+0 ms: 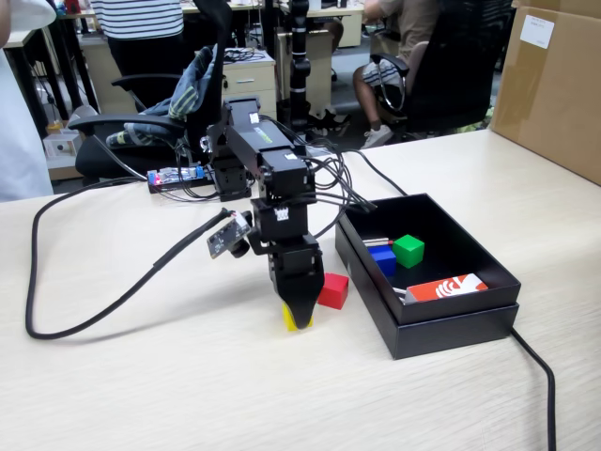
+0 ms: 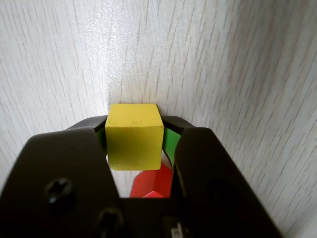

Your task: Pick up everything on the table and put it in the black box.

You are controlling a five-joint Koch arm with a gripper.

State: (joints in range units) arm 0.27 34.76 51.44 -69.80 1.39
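Observation:
My gripper points straight down at the table and is shut on the yellow cube, left of the black box. In the wrist view the yellow cube sits squeezed between the two green-padded jaws of the gripper, low over the wood. The red cube lies on the table just right of the gripper; in the wrist view the red cube shows behind the yellow one. The green cube and blue cube lie inside the black box.
An orange-red card and a thin stick also lie in the box. A big brown carton stands at the back right. Black cables loop over the table's left, and another cable runs past the box.

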